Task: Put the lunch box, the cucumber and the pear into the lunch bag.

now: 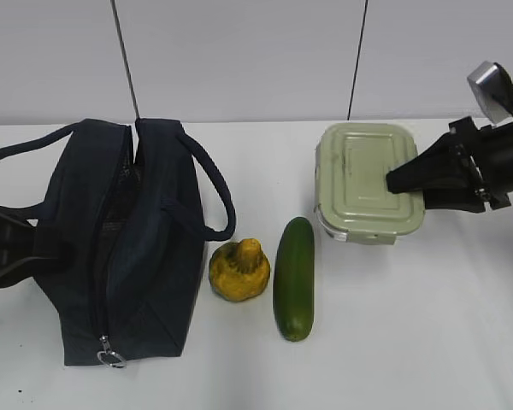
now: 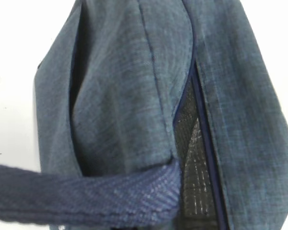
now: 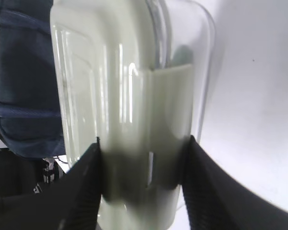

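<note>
On the white tabletop (image 1: 427, 342), the lunch bag (image 1: 128, 248) occupies the left side, lying lengthwise from the far edge toward the near edge. Its top zipper is parted, exposing a dark interior, and the metal ring pull (image 1: 110, 356) hangs at the near end. One strap handle (image 1: 212, 184) loops out to the right; the other reaches off the left edge.

The lunch box (image 1: 366, 181) is held in the air above the table, right of centre, lid up. The right gripper (image 1: 408, 181) reaches in from the right edge; in the right wrist view its two dark fingers (image 3: 86, 187) press against opposite sides of the box, pinching it.

The cucumber (image 1: 294, 278) lies at centre, pointing from far to near, just in front of the box's left corner. The pear (image 1: 238, 269) rests between the cucumber and the bag, close to both.

The left gripper is visible at the left edge, at the bag's left side; it is pressed together. Its wrist view shows only bag fabric and a strap.
</note>
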Controlling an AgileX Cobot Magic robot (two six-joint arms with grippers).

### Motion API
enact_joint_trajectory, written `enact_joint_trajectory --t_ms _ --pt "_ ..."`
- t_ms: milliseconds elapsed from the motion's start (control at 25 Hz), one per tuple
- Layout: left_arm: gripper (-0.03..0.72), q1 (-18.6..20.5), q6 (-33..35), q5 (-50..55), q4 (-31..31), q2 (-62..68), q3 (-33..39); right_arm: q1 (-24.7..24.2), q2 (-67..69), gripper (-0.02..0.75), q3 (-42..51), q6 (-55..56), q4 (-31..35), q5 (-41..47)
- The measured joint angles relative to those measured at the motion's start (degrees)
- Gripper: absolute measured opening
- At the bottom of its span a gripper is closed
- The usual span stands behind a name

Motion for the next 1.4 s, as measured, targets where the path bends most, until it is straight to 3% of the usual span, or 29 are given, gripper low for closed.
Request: enact_joint_trajectory --t_ms 400,760,1160,1400 --pt "-0.015 0.0 0.0 -0.42 -0.47 0.0 0.0 2.68 -4.28 0.362 -3.9 2.48 3.25 0.37" --pt "-0.015 0.0 0.0 -0.6 -0.65 0.0 0.0 14.95 -4.32 0.362 -13.19 3.94 9.24 1.78" --pt "-0.015 0.0 0.0 -1.75 -0.76 0.0 0.0 24.54 -0.2 0.362 -21.48 6.28 10.12 2.21" --pt "-0.015 0.0 0.0 -1.86 -0.89 0.0 0.0 30.63 5.74 0.362 -25.35 6.41 15.82 1.96"
